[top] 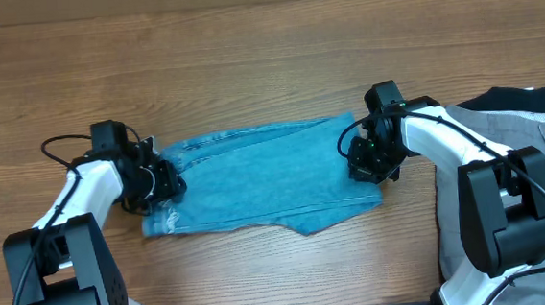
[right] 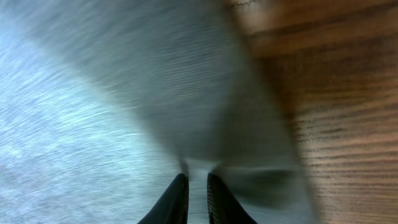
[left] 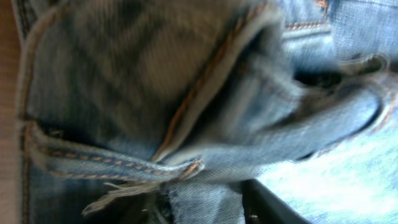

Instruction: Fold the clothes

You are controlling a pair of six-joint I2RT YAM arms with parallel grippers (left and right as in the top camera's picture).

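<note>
**Right gripper** (right: 198,184): the jaws are drawn almost together with a thin pleat of denim pinched between them. I judge this a grip on the jeans (top: 265,177) at the end nearest this arm. From the pinch the cloth runs away toward the opposite arm. Bare table (top: 247,58) shows just beside the fingers on their outer side.

**Left gripper** (top: 159,184): it is pressed into the far end of the same garment. Denim crowds its camera and the waistband sits directly ahead of the fingers. Whether the jaws have closed on cloth cannot be told.

**Between the grippers:** the jeans lie flat and stretched out, apparently doubled lengthwise, one leg over the other.

**Progress:** early, in my judgement. One lengthwise fold looks made, and the crosswise folds are not yet done. Behind the right gripper, past its own arm, the grey trousers (top: 531,139) lie loose and unfolded. The black garment (top: 538,97) lies beyond them in the same state.
</note>
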